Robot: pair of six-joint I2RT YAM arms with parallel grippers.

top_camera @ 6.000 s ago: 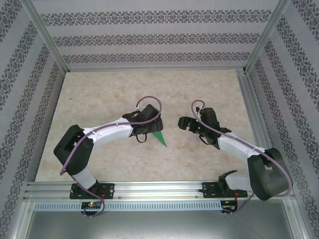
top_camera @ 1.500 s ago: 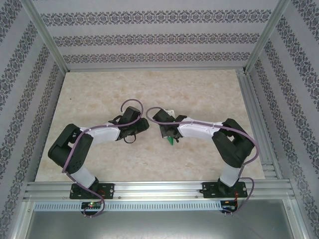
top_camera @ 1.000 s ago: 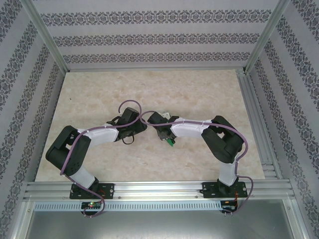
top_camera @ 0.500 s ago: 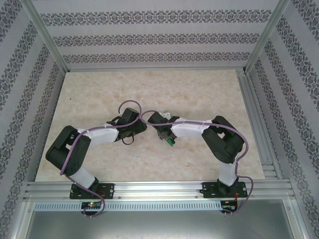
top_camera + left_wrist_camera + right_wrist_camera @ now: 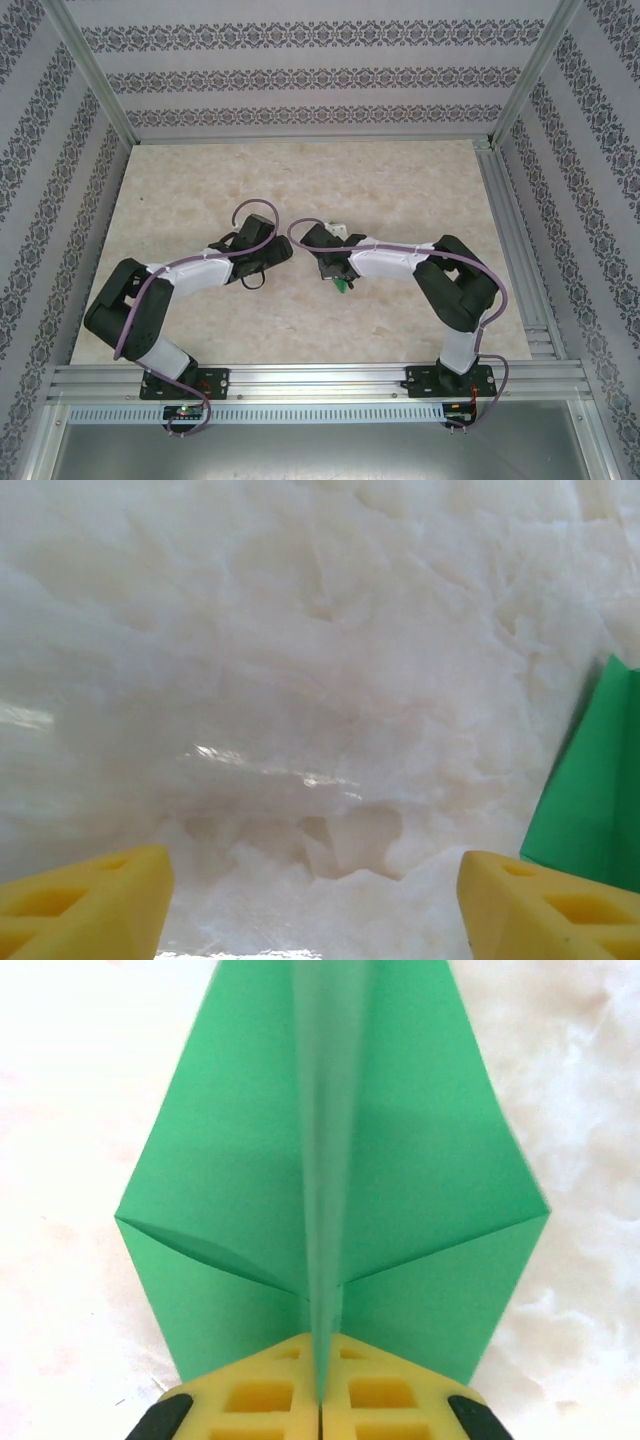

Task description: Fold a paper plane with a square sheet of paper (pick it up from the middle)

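Arms bend in toward the middle of the tabletop (image 5: 200, 190) in the top view. The left arm (image 5: 190, 272) goes up from the lower left, folds at its elbow and reaches right. The right arm (image 5: 400, 260) goes up from the lower right, folds and reaches left. The left tool (image 5: 275, 258) and the right tool (image 5: 338, 275) sit near each other. A small bit of the green paper plane (image 5: 343, 286) peeks out just under the right tool, too small here to tell which way it points.

In the left wrist view, the left tool (image 5: 315, 910) is open wide. Its yellow fingertips (image 5: 85, 895) sit in the two bottom corners with bare tabletop between them. The green paper is at the right edge.

In the right wrist view, the right tool (image 5: 320, 1395) is closed tight on the plane's middle ridge at the bottom of the frame. The plane runs from bottom to top and gets narrower toward the top. Its wings spread left and right.
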